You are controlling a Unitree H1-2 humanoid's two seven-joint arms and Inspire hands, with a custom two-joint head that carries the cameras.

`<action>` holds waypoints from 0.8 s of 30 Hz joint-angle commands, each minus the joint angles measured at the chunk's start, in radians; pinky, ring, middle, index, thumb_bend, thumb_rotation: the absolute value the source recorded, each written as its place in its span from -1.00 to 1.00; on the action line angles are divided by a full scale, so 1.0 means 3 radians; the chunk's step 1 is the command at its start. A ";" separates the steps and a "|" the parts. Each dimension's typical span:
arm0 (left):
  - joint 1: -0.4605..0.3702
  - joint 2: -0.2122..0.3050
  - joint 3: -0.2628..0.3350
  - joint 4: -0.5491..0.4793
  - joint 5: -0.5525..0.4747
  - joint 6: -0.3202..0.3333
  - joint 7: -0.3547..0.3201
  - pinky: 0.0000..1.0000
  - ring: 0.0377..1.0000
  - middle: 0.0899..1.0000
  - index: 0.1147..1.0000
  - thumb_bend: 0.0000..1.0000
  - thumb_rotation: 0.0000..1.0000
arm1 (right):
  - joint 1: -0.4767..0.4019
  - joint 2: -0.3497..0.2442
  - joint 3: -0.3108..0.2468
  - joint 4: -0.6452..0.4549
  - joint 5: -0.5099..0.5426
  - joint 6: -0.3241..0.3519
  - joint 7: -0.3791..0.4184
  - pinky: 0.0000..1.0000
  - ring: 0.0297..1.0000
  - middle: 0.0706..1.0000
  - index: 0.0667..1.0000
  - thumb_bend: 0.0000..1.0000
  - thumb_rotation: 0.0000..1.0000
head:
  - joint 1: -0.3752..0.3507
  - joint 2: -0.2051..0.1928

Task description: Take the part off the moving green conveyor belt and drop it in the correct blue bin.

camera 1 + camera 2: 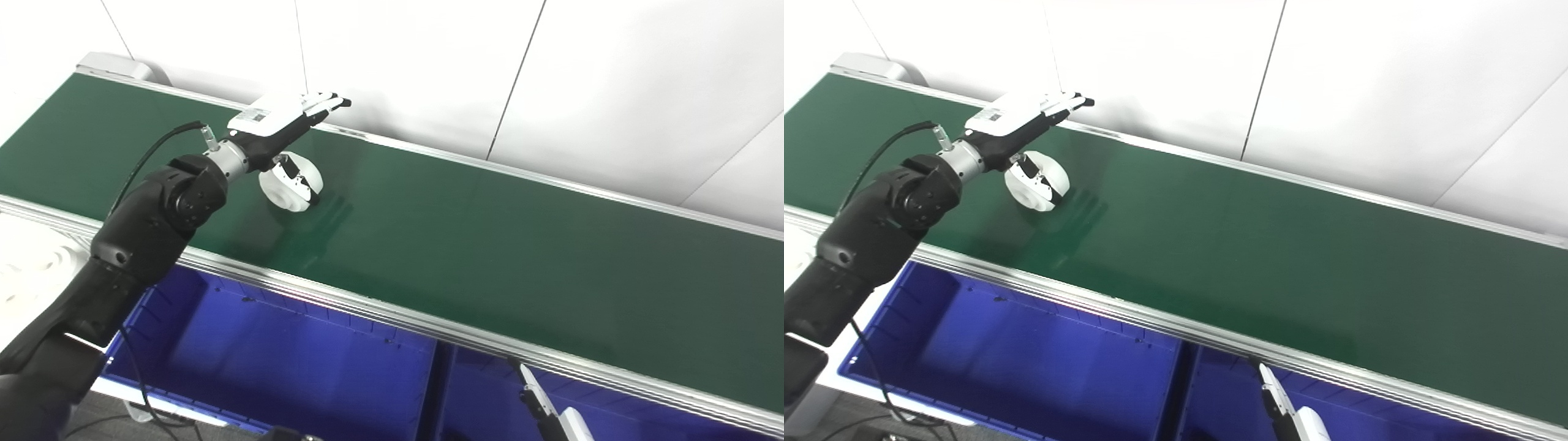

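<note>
A white round part (286, 191) lies on the green conveyor belt (465, 239) toward its left end. My left hand (278, 122) reaches over the belt just above the part, its fingers (324, 104) stretched out flat past it toward the wall. Its thumb hangs down against the part's top. The fingers are not closed around the part. Only the fingertips of my right hand (542, 407) show at the bottom edge, over the right blue bin (478, 392); its state does not show. The part also shows in the right eye view (1032, 187).
Two blue bins stand side by side below the belt's near rail (392, 312); the left bin (275, 355) lies under my left arm. A white tray-like surface (30, 269) sits at the far left. A white wall runs behind the belt.
</note>
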State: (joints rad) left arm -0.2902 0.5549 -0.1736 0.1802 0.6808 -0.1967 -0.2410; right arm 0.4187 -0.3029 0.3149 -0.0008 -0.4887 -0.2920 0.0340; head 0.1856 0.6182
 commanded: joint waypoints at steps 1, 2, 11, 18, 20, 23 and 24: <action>-0.0144 0.0152 -0.0031 -0.0003 0.0088 0.0037 -0.0011 1.00 1.00 1.00 0.89 0.97 -0.69 | -0.0008 -0.0015 -0.0001 -0.0051 0.0010 -0.0207 -0.0047 0.75 0.97 1.00 1.00 1.00 0.33 | 0.0003 -0.0002; -0.0145 0.0158 -0.0053 0.0010 0.0106 0.0064 -0.0036 1.00 1.00 1.00 0.89 0.99 -0.69 | -0.0007 -0.0015 -0.0001 -0.0058 0.0005 -0.0195 -0.0044 0.75 0.97 1.00 1.00 1.00 0.34 | 0.0001 0.0003; -0.0133 0.0155 -0.0208 0.0135 0.0111 0.0169 -0.0224 1.00 1.00 1.00 0.85 1.00 -0.74 | -0.0001 -0.0024 -0.0009 -0.0067 0.0064 -0.0193 -0.0018 0.75 0.97 1.00 1.00 1.00 0.33 | 0.0004 0.0029; -0.0105 0.0069 -0.0289 0.0297 -0.0090 0.0181 -0.0376 0.71 0.85 0.87 0.74 0.77 -0.99 | 0.0010 -0.0033 -0.0021 -0.0099 0.0069 -0.0176 -0.0022 0.73 0.97 1.00 1.00 1.00 0.32 | 0.0007 0.0048; -0.0103 0.0009 -0.0314 0.0365 -0.0089 0.0188 -0.0309 0.40 0.58 0.61 0.56 0.46 -1.00 | 0.0017 -0.0032 -0.0025 -0.0104 0.0056 -0.0175 -0.0033 0.73 0.96 1.00 1.00 1.00 0.33 | 0.0011 0.0049; -0.0108 -0.0077 -0.0272 0.0522 -0.0243 -0.0046 -0.0085 0.07 -0.03 0.03 0.11 0.07 -1.00 | 0.0017 -0.0035 -0.0030 -0.0084 0.0061 -0.0216 -0.0051 0.71 0.95 1.00 1.00 1.00 0.33 | 0.0008 0.0053; -0.0106 -0.0104 -0.0252 0.0567 -0.0312 -0.0125 -0.0022 -0.05 -0.13 -0.07 0.03 0.03 -1.00 | 0.0018 -0.0037 -0.0031 -0.0085 0.0061 -0.0225 -0.0056 0.71 0.95 1.00 1.00 1.00 0.33 | 0.0007 0.0067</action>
State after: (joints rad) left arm -0.3154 0.5229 -0.2532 0.3343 0.6145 -0.1973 -0.2656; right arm 0.4198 -0.3068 0.3119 -0.0016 -0.4801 -0.2922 0.0339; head 0.1871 0.6396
